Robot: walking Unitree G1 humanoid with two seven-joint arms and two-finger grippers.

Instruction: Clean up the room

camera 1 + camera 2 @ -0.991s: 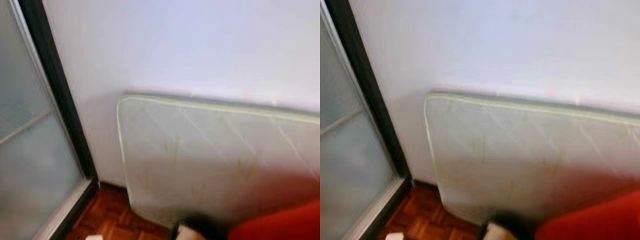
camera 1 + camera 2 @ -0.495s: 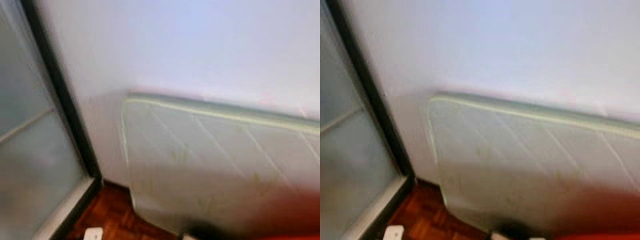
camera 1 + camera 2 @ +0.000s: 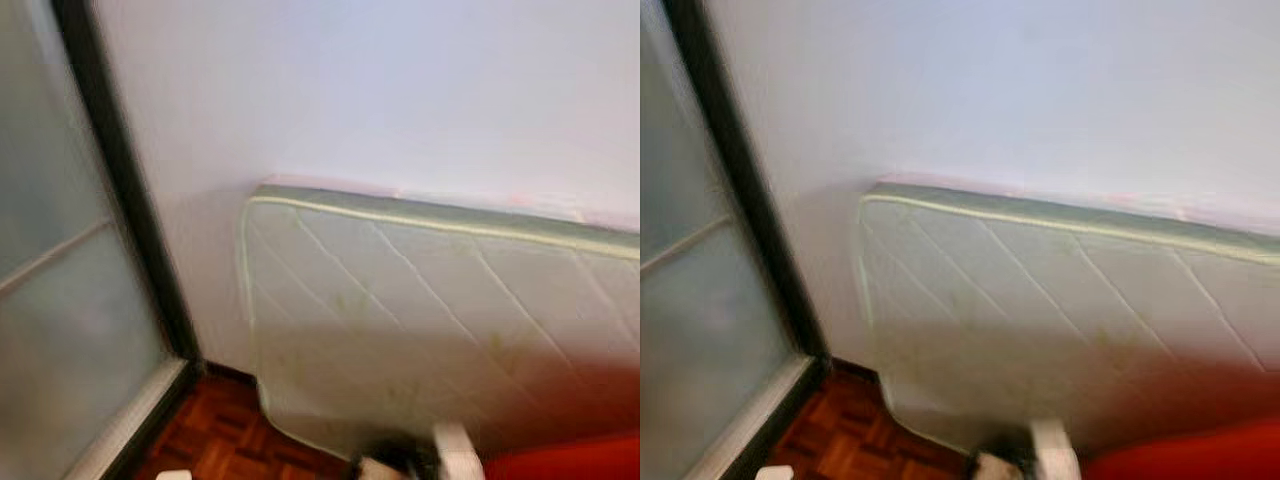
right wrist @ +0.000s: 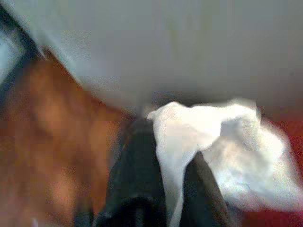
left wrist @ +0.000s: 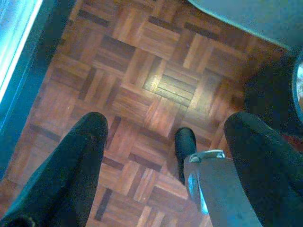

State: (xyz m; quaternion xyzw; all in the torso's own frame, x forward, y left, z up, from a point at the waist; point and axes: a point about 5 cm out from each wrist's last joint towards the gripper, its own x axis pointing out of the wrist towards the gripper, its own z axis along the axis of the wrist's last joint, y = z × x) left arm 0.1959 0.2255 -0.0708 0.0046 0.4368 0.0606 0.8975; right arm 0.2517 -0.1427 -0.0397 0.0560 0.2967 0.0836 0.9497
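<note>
A single quilted white mattress [image 3: 440, 330] with pale green piping stands on its long edge, leaning against a plain white wall [image 3: 380, 90] and taking up most of the way ahead. To the left, one frosted glass sliding door [image 3: 60, 300] in a dark frame [image 3: 130, 200] meets the wall at a corner. Below lies a reddish-brown parquet floor [image 5: 142, 80] laid in square blocks. At the lower right edge of the head views sits a patch of bright red [image 3: 570, 460], blurred; what it belongs to cannot be told. Near the foot of the mattress is a dark blurred shape [image 3: 395, 455] with a pale upright piece [image 3: 455, 455] beside it, too smeared to identify. A small white part of the robot's left arm shows by the door track. The left pincer [image 5: 165, 156] hangs above the parquet with its two black fingers [image 5: 80, 161] spread wide and nothing between them; beneath it a silver leg part [image 5: 213, 184] and a black foot tip [image 5: 184, 144] of the robot can be seen. The right pincer [image 4: 165, 165] is pressed together on one crumpled white cloth [image 4: 222, 151], which bunches out beyond the fingertips; it is held in the air just in front of the mattress's lower part, above the floor, with red showing at the edge beside it.
</note>
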